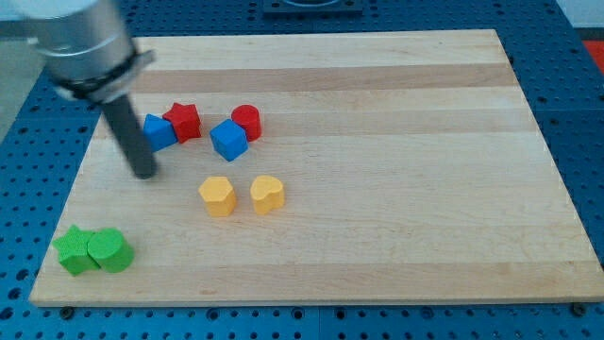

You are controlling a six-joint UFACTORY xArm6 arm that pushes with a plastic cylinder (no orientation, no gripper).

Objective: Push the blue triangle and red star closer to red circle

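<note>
The blue triangle (159, 131) lies at the view's upper left, touching the red star (183, 121) on its right. The red circle (246, 121) stands further right, with a blue cube (228, 140) touching it at its lower left. My tip (144, 173) rests on the board just below and left of the blue triangle, a short gap from it. The dark rod rises from the tip to the view's top left.
A yellow hexagon (218, 195) and a yellow heart (267, 194) sit below the blue cube. A green star (74, 250) and a green circle (109, 249) touch each other at the lower left corner of the wooden board (377, 189).
</note>
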